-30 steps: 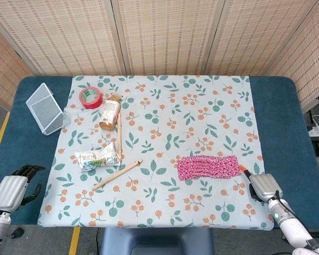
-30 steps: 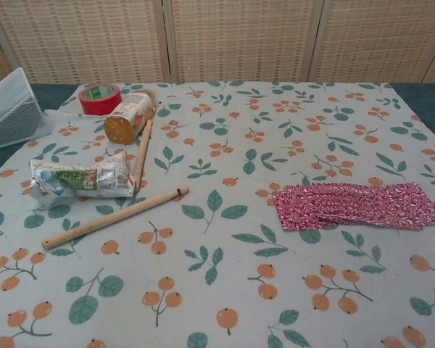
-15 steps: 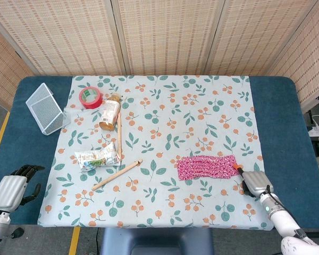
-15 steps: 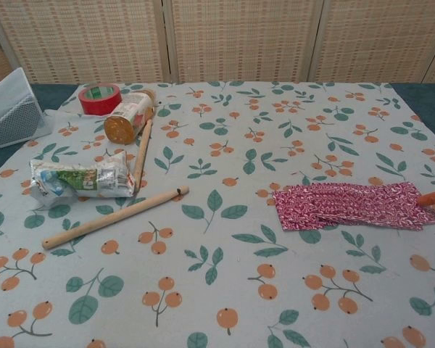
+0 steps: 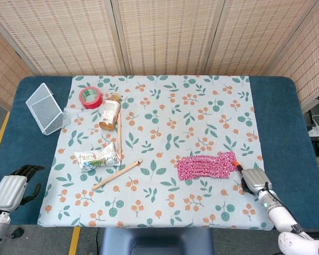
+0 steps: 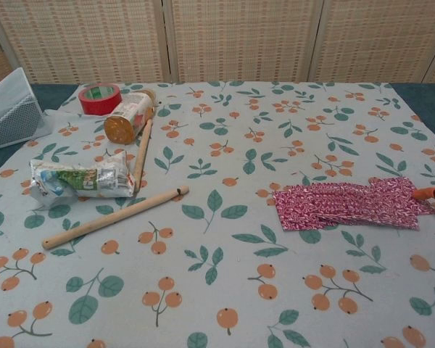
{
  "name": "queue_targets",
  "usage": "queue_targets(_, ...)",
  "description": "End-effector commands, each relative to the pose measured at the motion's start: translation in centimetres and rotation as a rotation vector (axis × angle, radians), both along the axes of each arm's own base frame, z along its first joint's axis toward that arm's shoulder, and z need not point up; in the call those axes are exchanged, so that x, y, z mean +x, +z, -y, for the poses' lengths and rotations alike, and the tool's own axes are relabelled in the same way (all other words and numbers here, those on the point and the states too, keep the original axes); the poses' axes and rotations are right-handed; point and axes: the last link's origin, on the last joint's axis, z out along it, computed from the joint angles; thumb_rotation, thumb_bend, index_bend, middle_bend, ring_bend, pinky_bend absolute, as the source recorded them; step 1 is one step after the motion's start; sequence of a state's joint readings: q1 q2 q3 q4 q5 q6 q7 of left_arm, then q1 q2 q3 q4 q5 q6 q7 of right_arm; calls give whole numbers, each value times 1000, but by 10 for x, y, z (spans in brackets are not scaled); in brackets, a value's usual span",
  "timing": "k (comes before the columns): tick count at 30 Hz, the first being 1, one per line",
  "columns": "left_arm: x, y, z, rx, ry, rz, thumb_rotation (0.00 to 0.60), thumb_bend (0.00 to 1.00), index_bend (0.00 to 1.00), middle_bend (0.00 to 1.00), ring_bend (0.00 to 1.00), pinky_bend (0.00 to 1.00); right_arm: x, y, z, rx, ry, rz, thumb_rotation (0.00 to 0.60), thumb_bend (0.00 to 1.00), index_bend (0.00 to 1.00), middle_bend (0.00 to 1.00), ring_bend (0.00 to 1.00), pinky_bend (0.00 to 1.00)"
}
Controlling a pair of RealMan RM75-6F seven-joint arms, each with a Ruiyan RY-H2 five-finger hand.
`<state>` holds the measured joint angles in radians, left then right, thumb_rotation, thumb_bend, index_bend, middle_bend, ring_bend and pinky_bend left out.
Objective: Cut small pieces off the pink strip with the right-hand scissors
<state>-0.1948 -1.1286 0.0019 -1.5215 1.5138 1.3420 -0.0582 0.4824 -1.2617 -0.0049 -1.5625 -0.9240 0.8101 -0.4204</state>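
The pink patterned strip (image 5: 204, 166) lies flat on the floral cloth at the right front, and it also shows in the chest view as the pink strip (image 6: 351, 205). Its right end is rumpled and lifted a little. My right hand (image 5: 253, 180) sits just right of it and grips the orange scissors (image 5: 235, 163), whose tip touches the strip's right end. In the chest view only the scissors' orange tip (image 6: 428, 193) shows at the right edge. My left hand (image 5: 13, 188) hovers at the table's front left corner, holding nothing, fingers loosely bent.
On the left half lie a red tape roll (image 5: 90, 96), a tipped bottle (image 5: 109, 111), two wooden sticks (image 5: 117, 175), a crumpled snack packet (image 5: 97, 159) and a white mesh holder (image 5: 44, 108). The floral cloth (image 5: 165, 122) covers the blue table (image 5: 279, 122).
My right hand has moved left and a little away from me, bringing the scissors' tip onto the strip's right end. That end has bunched up leftward. The left hand has stayed still.
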Motion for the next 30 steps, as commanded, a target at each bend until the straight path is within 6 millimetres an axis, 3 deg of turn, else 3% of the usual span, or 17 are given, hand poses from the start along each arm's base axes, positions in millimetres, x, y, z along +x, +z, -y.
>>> queue_targets(1, 0, 0, 1, 0, -2, -1, 600, 483, 259, 289, 235, 403, -1, -2, 7, -16, -3, -4, 600, 828, 0, 779, 959, 983)
queue_targets(15, 1, 0, 1, 4, -5, 1, 600, 483, 259, 303, 252, 403, -17, -3, 50, -136, -22, -55, 600, 828, 0, 779, 959, 983)
queue_targets(19, 1, 1, 1, 4, -5, 0, 600, 483, 260, 303, 251, 403, -16, -5, 54, -150, -29, -25, 600, 829, 0, 781, 962, 982)
queue_targets(24, 0, 1, 1, 6, -4, 3, 600, 484, 259, 303, 252, 404, -7, -6, 41, -142, 49, -25, 600, 829, 0, 781, 962, 982)
queue_targets(30, 0, 2, 1, 7, -2, 4, 600, 483, 259, 303, 251, 403, 13, -1, 4, -185, 231, -81, 600, 828, 0, 781, 962, 982)
